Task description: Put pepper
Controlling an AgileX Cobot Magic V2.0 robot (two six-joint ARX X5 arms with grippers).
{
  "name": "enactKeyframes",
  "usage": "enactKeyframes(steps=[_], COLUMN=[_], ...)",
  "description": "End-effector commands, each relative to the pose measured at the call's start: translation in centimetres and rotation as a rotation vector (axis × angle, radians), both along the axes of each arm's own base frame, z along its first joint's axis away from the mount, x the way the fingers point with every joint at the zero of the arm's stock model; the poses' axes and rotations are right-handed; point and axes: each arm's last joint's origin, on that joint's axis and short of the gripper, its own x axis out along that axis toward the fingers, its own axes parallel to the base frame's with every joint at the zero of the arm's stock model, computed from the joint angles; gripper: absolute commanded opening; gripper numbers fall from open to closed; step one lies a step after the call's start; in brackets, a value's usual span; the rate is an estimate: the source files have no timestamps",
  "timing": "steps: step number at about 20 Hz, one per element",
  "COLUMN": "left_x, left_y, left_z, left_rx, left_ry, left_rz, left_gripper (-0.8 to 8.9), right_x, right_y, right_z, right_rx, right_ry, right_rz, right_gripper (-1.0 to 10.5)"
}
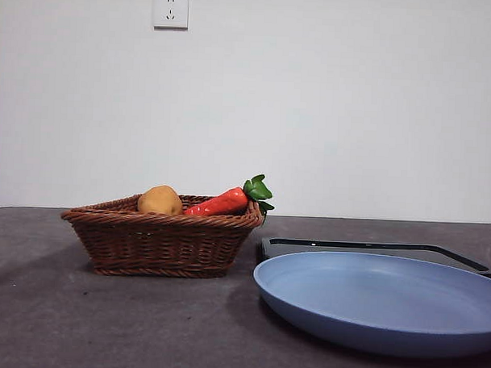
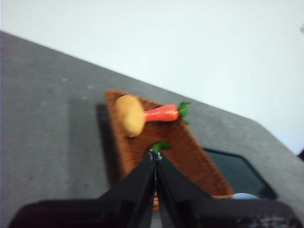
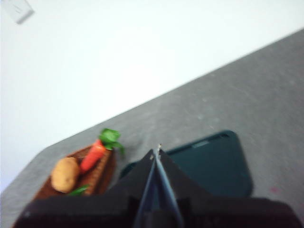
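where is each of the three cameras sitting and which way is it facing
Front view: low at table height, looking level across the basket and blue plate to the wall; no robot part shows.
Left wrist view: on the left arm, looking down at the basket; left gripper, jaws shut, rises from the bottom edge.
Right wrist view: on the right arm, looking over the dark tray; right gripper, jaws shut.
All views share the potato and the red vegetable; the pepper shows only partly.
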Motion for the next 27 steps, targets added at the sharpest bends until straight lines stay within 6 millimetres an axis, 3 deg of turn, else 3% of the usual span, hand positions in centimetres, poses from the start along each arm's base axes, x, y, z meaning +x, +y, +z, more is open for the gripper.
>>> enactKeyframes(steps=[1, 8, 16, 20, 26, 27], left_x=[0.0, 0.8, 2.1, 2.2, 2.2, 2.2], left_y=[0.0, -0.4, -0.8, -0.8, -0.7, -0.7], left_z=[2.0, 6.6, 9.2, 9.8, 10.1, 10.1], left_rx=[-0.011, 0.072, 0.188, 0.253, 0.289, 0.285], left_ry=[0.023, 0.073, 0.212, 0.296, 0.346, 0.349], left_rz=[-0.020, -0.182, -0.367, -0.406, -0.432, -0.430], left_gripper=[0.07, 0.07, 0.07, 0.07, 0.12, 0.58], right_x=[0.1, 0.8, 1.9, 2.1, 2.8, 2.9], right_y=[0.2, 0.5, 0.9, 1.0, 1.1, 1.1], right_z=[2.0, 7.3, 11.8, 12.6, 12.0, 12.0], right_rx=[-0.008, -0.135, -0.350, -0.416, -0.447, -0.447], right_ry=[-0.009, 0.131, 0.411, 0.518, 0.626, 0.628], right_rz=[0.054, 0.189, 0.335, 0.401, 0.450, 0.450], right_gripper=[0.1, 0.1, 0.1, 0.1, 0.1, 0.2])
